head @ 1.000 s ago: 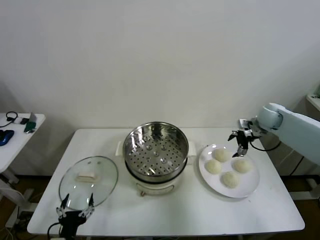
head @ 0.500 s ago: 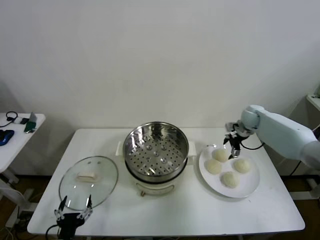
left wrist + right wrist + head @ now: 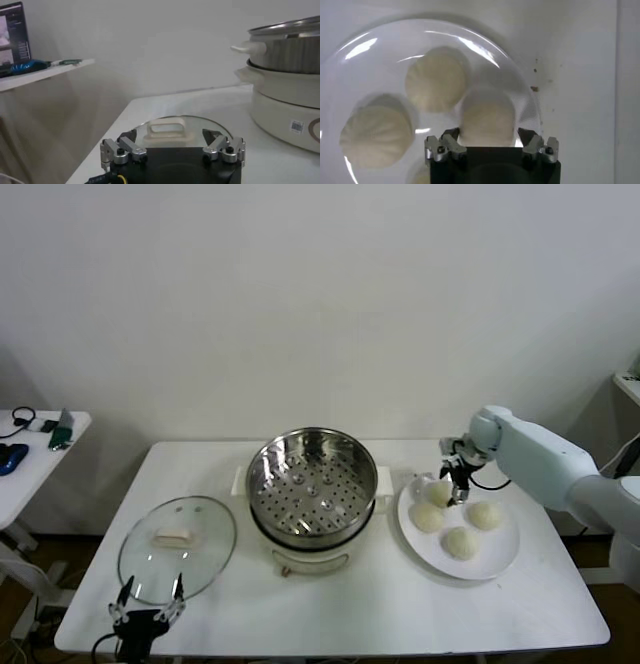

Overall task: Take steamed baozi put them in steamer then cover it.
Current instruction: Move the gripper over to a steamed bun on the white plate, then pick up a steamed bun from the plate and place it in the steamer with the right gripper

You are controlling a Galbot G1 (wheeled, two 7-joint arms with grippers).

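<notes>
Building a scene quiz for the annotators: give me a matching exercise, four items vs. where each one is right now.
Items:
1. cover
2. steamer
3. right gripper
4. left gripper

Places:
A. table's middle, uncovered
B. around the rear-left baozi on the white plate
C. flat on the table, left of the pot
D. at the front edge, near the lid

Pairs: 1-C, 2-A, 3-B, 4-D

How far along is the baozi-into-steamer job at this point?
Nothing is loaded yet: the steamer tray is bare and all four baozi sit on the white plate. In hand: the right gripper is down around the rearmost baozi, one finger either side. Left: moving all four, then fitting the glass lid, lying by the idle left gripper.
</notes>
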